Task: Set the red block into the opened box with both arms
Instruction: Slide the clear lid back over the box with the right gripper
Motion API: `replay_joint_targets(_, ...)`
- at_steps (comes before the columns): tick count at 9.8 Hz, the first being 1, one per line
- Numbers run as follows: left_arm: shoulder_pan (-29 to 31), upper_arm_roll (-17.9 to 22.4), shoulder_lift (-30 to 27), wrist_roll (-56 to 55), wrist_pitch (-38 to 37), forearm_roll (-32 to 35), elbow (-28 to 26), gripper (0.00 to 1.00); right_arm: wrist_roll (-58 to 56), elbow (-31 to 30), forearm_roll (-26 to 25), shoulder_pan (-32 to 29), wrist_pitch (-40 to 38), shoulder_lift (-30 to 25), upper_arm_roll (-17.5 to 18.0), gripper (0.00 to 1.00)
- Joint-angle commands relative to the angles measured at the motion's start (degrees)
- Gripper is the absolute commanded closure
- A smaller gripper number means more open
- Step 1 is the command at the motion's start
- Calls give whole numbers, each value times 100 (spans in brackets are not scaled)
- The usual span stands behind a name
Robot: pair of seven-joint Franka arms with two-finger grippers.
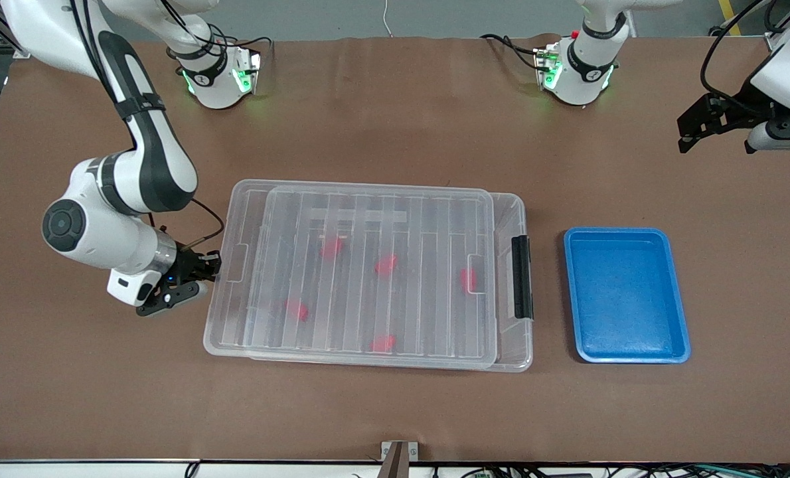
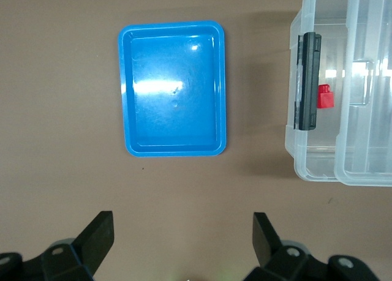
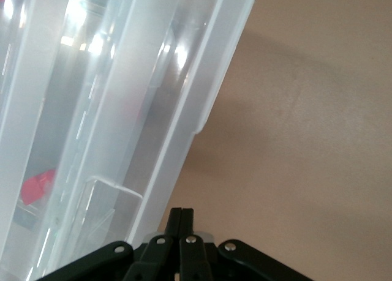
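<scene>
The clear box (image 1: 223, 335) sits mid-table with its ribbed lid (image 1: 368, 219) lying over most of it. The black latch (image 1: 522, 275) is at the end toward the left arm. Several red blocks lie inside under the lid, and I cannot tell them apart. My right gripper (image 1: 213, 260) is shut and empty. It is low at the box's short end toward the right arm, by the rim (image 3: 202, 79). My left gripper (image 1: 686, 136) hangs open and empty, high over the table's left-arm end. The left wrist view shows that gripper (image 2: 182, 223), the latch (image 2: 308, 79) and a red block (image 2: 326, 96).
An empty blue tray (image 1: 677, 299) lies beside the box's latch end, toward the left arm's end of the table, and also shows in the left wrist view (image 2: 173, 149). Brown tabletop (image 1: 395, 411) surrounds both. The two arm bases stand along the table edge farthest from the front camera.
</scene>
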Motion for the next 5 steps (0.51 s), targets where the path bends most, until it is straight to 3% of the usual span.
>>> replay_joint_targets(1, 57, -4, -13, 101, -35, -177, -216, 0, 229, 76, 88, 144, 39, 96, 8, 100)
replay_joint_targets(5, 39, -12, 109, 101, -140, -177, -31, 0, 360, 76, 88, 258, 66, 105, 17, 100)
